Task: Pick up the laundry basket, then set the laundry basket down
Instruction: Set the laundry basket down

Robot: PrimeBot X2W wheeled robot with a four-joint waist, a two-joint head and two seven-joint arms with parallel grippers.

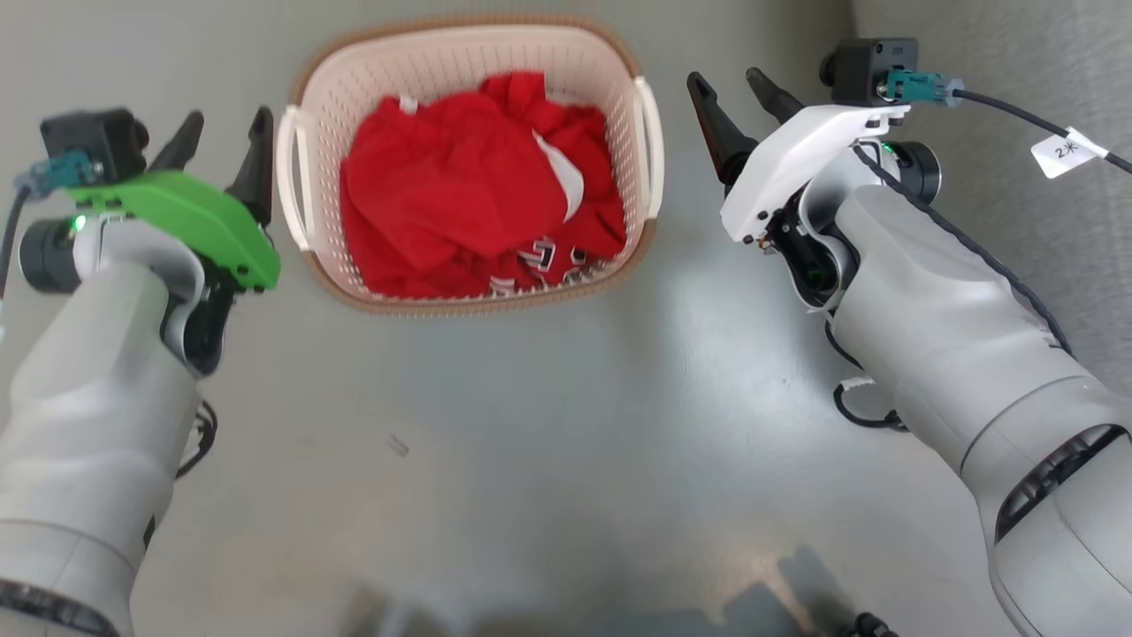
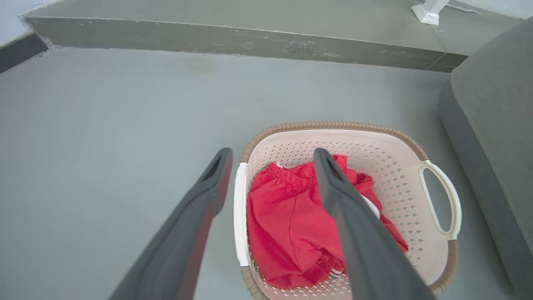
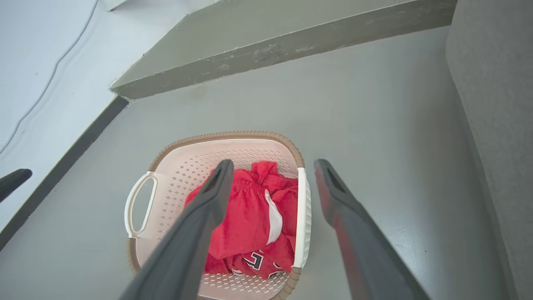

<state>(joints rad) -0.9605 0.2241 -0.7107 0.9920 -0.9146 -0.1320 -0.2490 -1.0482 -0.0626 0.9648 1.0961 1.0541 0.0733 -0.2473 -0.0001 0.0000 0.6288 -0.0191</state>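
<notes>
Grey floor (image 1: 531,425) | laundry basket (image 1: 460,53) bottom hidden under red clothes (image 1: 460,186) | left claw (image 1: 228,115), right claw (image 1: 723,78) both spread, empty

Grey forearms (image 1: 937,318), green-shelled left pincer (image 1: 228,115), white-shelled right pincer (image 1: 726,78), dark tapered fingers (image 1: 259,155), black wrist cameras (image 1: 871,66) with teal plugs (image 1: 915,86), black cable (image 1: 999,108), white tag (image 1: 1066,149).

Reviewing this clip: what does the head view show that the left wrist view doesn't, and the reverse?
Head view: the right gripper, open beside the laundry basket's right handle, and a white cable tag. Left wrist view: a raised step beyond the basket. Both: the basket on the floor, red clothing inside, and the open left gripper by its left handle.
</notes>
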